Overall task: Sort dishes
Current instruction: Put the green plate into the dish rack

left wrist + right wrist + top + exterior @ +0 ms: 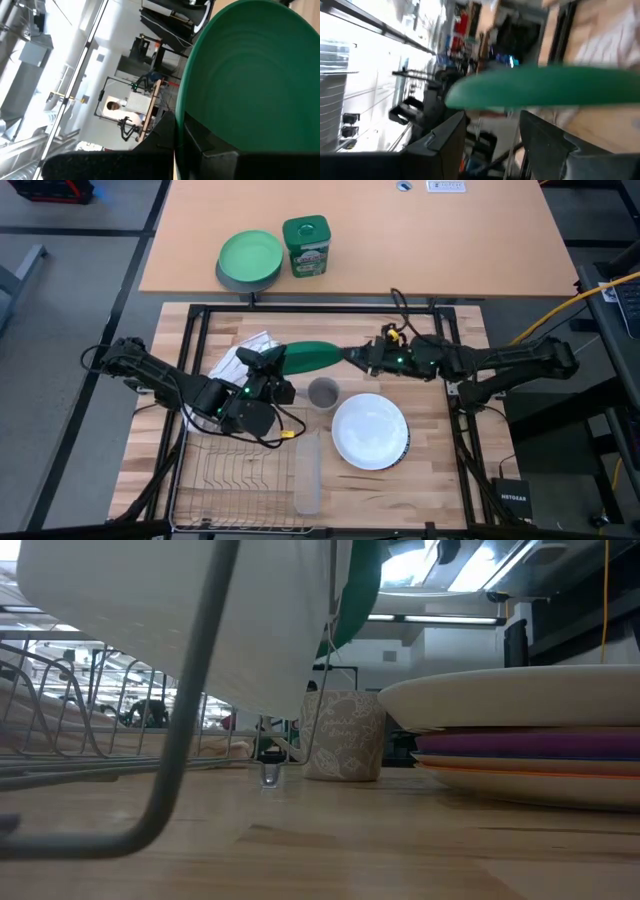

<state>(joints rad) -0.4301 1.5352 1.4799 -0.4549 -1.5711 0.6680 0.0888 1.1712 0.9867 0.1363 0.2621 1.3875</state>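
A plate [312,357] hangs on edge above the table [440,470], between the left end effector [272,363] at its left rim and the right end effector [352,355] at its right rim. Just near of it stands a mug [322,393]. Right of the mug lies a stack of plates [370,431]; left and nearer sits a wire rack [235,475].

Looking straight down from overhead on the whole table and both arms; peering level from tabletop height, close behind the dish rack [120,690]. Riding each wrist, facing close onto the dark green plate [250,80], shared with overhead [312,357].
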